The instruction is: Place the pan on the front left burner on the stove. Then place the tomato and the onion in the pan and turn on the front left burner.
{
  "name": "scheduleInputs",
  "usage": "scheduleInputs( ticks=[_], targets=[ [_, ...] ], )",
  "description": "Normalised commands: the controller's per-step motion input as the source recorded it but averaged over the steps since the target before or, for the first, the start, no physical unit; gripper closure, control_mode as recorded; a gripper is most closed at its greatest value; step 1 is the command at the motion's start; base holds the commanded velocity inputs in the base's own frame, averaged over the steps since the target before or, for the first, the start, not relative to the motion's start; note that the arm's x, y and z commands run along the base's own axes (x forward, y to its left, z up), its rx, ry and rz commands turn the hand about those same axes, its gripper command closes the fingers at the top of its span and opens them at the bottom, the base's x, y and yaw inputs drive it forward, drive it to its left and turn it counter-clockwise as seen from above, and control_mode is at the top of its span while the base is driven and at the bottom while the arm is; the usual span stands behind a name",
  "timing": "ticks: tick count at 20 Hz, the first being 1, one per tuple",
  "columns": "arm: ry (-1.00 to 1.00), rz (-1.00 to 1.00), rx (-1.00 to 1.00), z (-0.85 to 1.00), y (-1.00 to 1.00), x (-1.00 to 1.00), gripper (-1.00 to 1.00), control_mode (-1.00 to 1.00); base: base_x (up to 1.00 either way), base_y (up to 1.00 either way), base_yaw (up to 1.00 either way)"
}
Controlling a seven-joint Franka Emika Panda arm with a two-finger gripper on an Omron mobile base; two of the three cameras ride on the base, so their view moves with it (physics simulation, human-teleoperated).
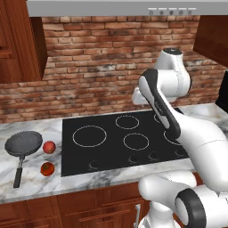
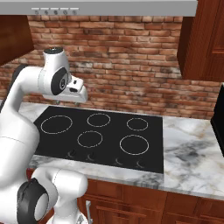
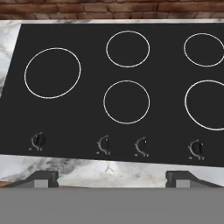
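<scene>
1. We're seeing the pan (image 1: 23, 143) sitting flat on the marble worktop (image 1: 35, 178), left of the stove (image 1: 111, 153) and clear of the glass, its black handle pointing toward the worktop's front edge.
2. Just right of the pan, the onion (image 1: 49, 147) is resting on the marble, and the tomato (image 1: 47, 168) is lying a little nearer the front edge, close to the handle; neither is touching the pan.
3. The front left burner (image 1: 90, 136) is lying bare on the black glass, the biggest ring, with the smaller rings behind and to its right.
4. A row of knobs (image 3: 105, 144) is running along the stove's front strip.
5. We're watching the claw (image 3: 112, 177) hanging above the stove's front edge, looking down over the knobs; its two finger tips are standing wide apart with nothing between them.
6. Behind it all, the brick wall (image 1: 89, 67) is rising at the back, a range hood (image 1: 116, 6) overhead and wooden cabinets (image 1: 20, 40) flanking it.
</scene>
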Motion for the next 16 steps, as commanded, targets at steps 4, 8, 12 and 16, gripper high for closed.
scheduleInputs(
  ticks=[4,8,12,16],
  targets=[
    [0.0,0.0,0.0,0.0,0.36,-0.06,-1.0,-1.0,0.0,0.0,0.0],
    [0.0,0.0,0.0,0.0,0.48,-0.05,-1.0,-1.0,0.0,0.0,0.0],
    [0.02,0.0,0.0,0.0,0.51,-0.14,-1.0,-1.0,0.0,0.0,0.0],
    [0.02,0.0,0.0,0.0,0.52,-0.15,-1.0,-1.0,0.0,0.0,0.0]
  ],
)
